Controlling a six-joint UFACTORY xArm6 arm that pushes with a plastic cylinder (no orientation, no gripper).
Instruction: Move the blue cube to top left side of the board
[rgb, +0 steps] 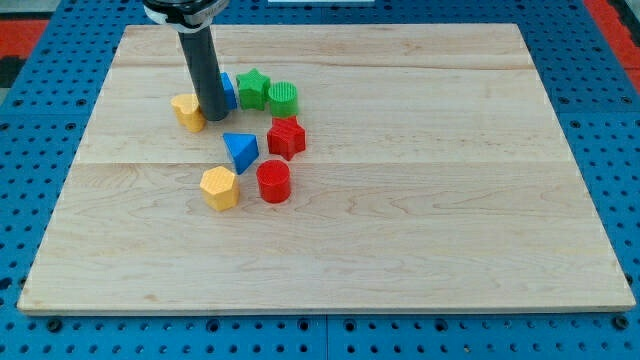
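Note:
The blue cube (229, 92) sits in the upper left part of the wooden board (420, 200), mostly hidden behind my rod. My tip (214, 116) rests on the board just in front of the cube, between it and a yellow block (186, 111) to its left. A green star (253, 89) touches the cube on its right side.
A green cylinder (284, 98) stands right of the green star. Below lie a red star (287, 137), a blue triangular block (240, 151), a red cylinder (273, 182) and a yellow hexagonal block (219, 187). Blue pegboard surrounds the board.

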